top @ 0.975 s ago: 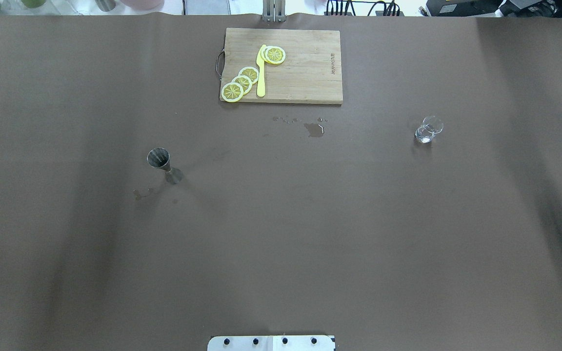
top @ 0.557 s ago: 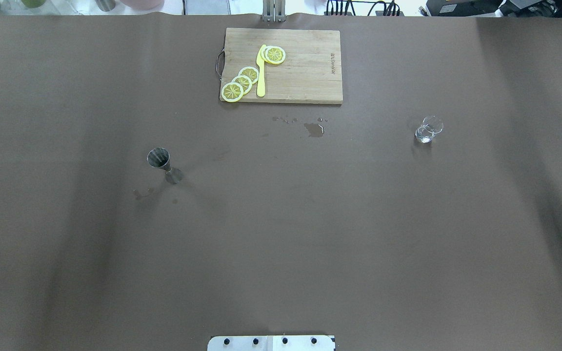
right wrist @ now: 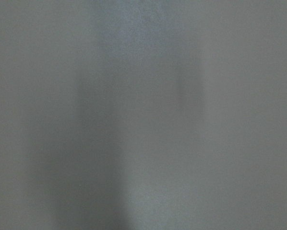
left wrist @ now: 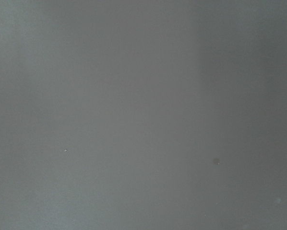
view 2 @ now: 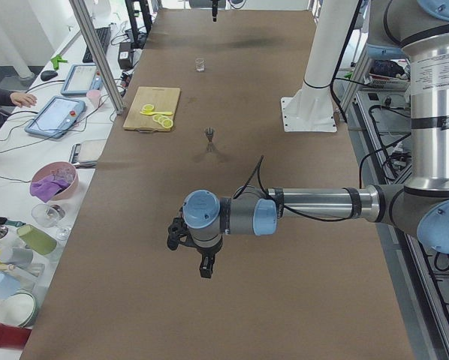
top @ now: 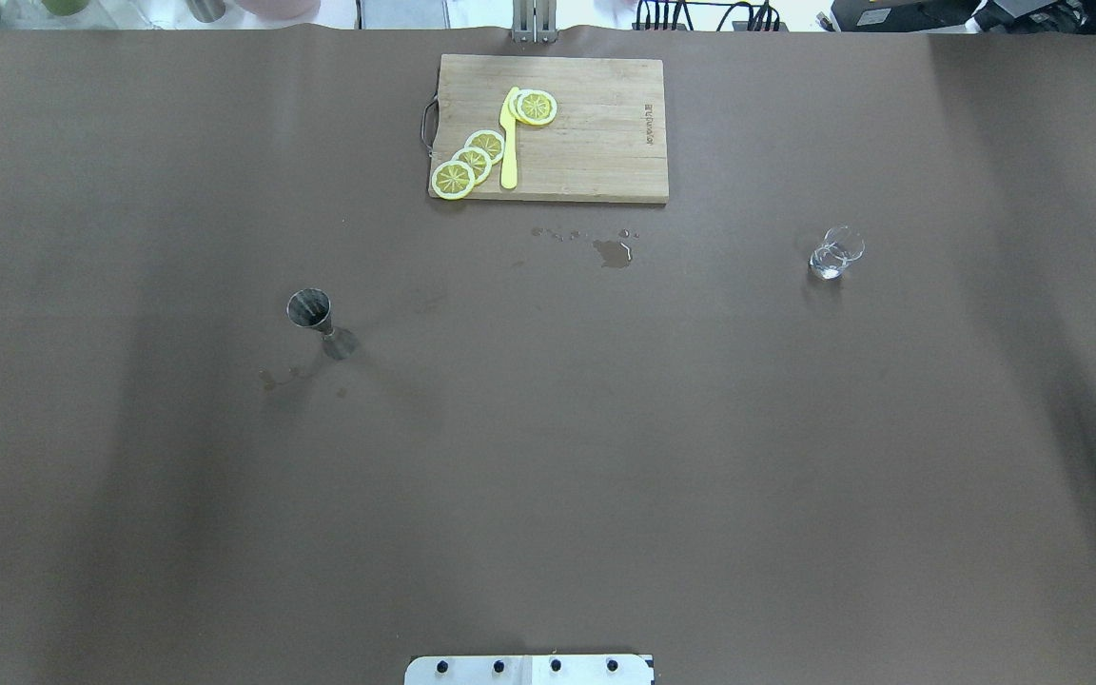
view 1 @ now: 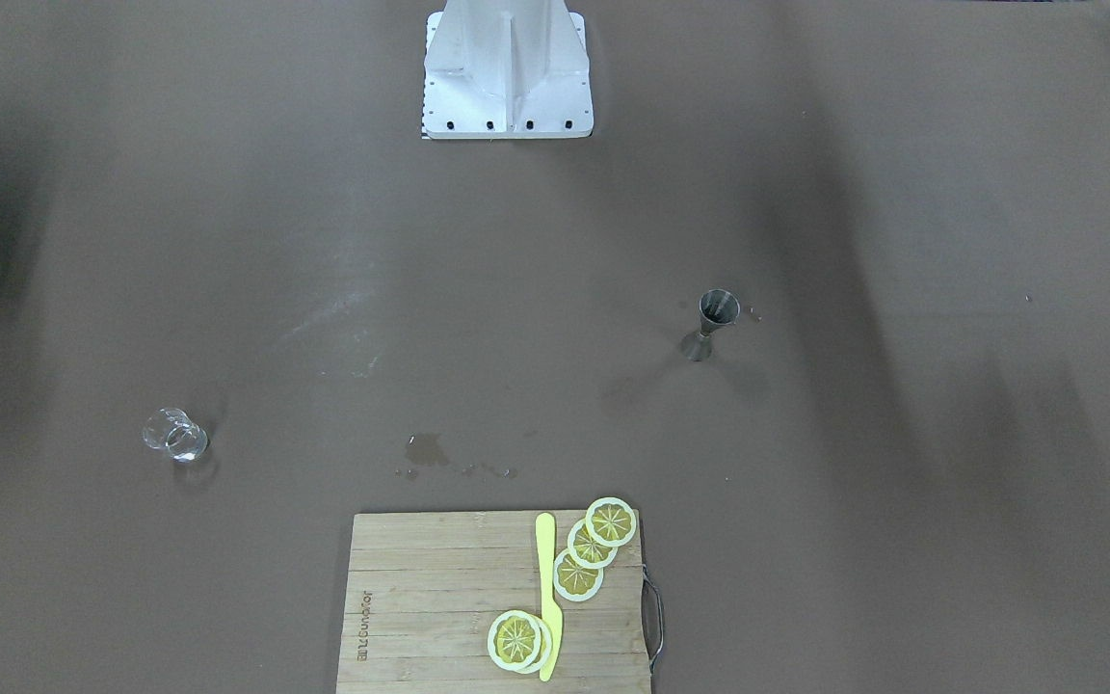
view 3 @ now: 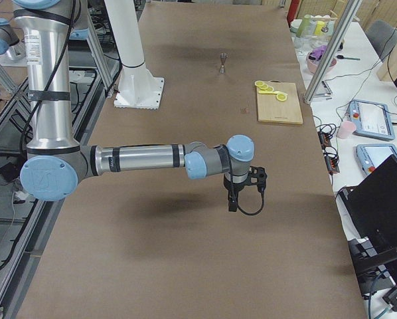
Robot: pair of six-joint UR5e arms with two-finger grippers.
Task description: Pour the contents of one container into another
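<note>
Standing upright, the metal jigger (top: 318, 321) sat left of the cutting board (top: 596, 133) (drinking glass (top: 833, 253) right). Left gripper (view 2: 203, 266) and right gripper (view 3: 232, 203) hung well away; finger spread could not be told.

Jigger (view 2: 209, 135) upright, beyond left arm (view 2: 307, 204).

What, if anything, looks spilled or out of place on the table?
A small wet patch with droplets lies on the table near the cutting board; fainter drops sit beside the upright jigger.
</note>
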